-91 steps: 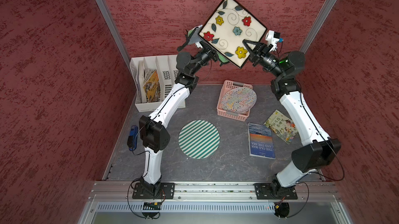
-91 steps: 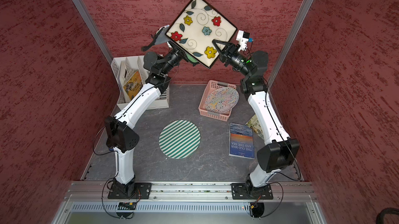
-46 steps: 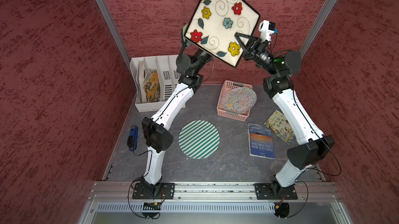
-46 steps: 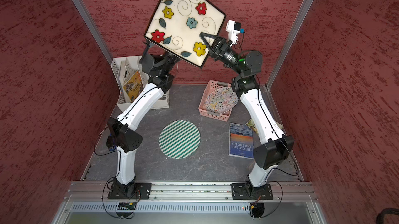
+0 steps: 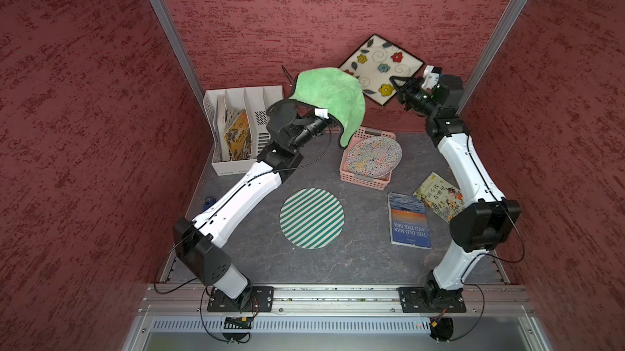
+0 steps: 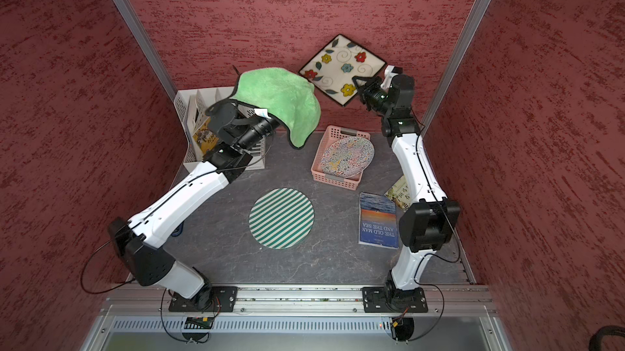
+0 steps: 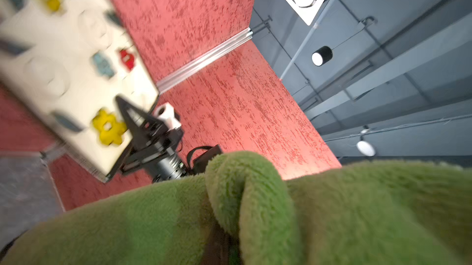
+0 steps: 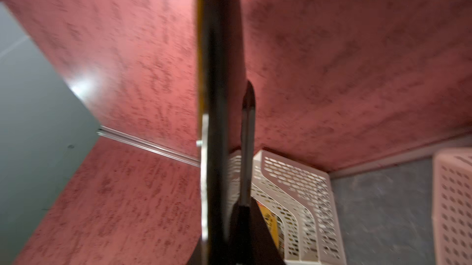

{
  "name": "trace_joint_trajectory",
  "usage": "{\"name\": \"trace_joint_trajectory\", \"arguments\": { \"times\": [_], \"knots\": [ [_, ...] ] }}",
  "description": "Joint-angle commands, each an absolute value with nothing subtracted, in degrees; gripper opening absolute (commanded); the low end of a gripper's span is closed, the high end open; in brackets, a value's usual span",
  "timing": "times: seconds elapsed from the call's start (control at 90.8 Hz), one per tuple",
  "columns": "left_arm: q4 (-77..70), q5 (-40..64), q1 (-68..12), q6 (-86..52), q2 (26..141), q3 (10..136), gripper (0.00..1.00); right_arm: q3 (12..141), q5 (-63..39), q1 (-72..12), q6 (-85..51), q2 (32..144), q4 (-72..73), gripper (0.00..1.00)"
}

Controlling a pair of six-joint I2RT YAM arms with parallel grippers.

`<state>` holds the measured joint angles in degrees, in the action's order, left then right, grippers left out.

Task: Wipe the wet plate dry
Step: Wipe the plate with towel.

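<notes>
Two arms work over a grey surface [image 5: 358, 264] with red walls [image 5: 321, 4] on three sides. The flowered plate [image 5: 378, 62] is aloft near the back wall, its corner clamped in the right end effector [image 5: 393, 86]. The green towel [image 5: 329, 95] buries the left end effector, which is clenched with towel bunched in it. Right wrist view blurred.

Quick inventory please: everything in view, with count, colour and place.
square flowered plate: 1, cream, raised at the back right
green towel: 1, green, draped over the left pincer
file organiser: 1, white, back left, holding books
basket: 1, pink, back centre
patterned round plate: 1, multicoloured, in the basket
striped disc: 1, green-white, table centre
The Old Man and the Sea book: 1, blue, right side
illustrated book: 1, pale, beside the right arm
right pincer: 1, black, shut on the plate's edge
left pincer: 1, hidden under the towel
</notes>
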<state>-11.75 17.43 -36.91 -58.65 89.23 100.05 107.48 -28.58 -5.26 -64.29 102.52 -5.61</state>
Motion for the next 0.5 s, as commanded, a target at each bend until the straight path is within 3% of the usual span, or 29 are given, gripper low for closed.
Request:
{"name": "trace_joint_trajectory", "arguments": {
  "times": [0.0, 0.253, 0.485],
  "knots": [
    [17.7, 7.9, -39.5, -33.8, 92.3, 109.6, 0.00, 108.2, -29.7, -9.6, -56.7, 94.6, -1.1, 0.00],
    [33.4, 1.1, -42.7, -24.6, 108.5, 132.2, 0.00, 107.0, -28.1, -13.2, -56.9, 91.8, -0.3, 0.00],
    [37.3, -3.8, -42.7, -26.9, 112.3, 133.6, 0.00, 111.0, -28.6, -13.3, -59.7, 91.2, 3.1, 0.00]
  ]
}}
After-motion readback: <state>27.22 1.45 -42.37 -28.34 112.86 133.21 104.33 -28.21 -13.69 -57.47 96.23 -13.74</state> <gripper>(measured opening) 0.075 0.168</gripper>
